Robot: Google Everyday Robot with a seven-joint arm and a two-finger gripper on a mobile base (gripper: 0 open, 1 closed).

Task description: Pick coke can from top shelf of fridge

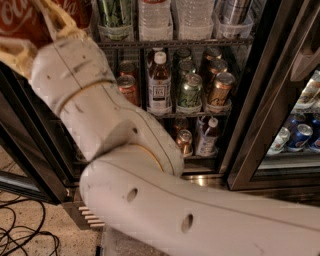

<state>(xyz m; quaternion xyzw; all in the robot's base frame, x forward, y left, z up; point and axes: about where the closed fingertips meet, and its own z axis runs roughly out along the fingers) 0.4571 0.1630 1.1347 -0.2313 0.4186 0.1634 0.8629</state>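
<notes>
My gripper is at the top left corner of the camera view, in front of the fridge. Its tan fingers are closed around the coke can, a bright red can with white script, held close to the camera. The top shelf runs behind it, with clear lane trays holding a green can, water bottles and a silver can. My thick white arm crosses the lower half of the view and hides the fridge's lower left.
The shelf below holds a brown bottle, a green can, a gold can and copper-red cans. A second cooler on the right holds blue cans. Black cables lie on the floor at left.
</notes>
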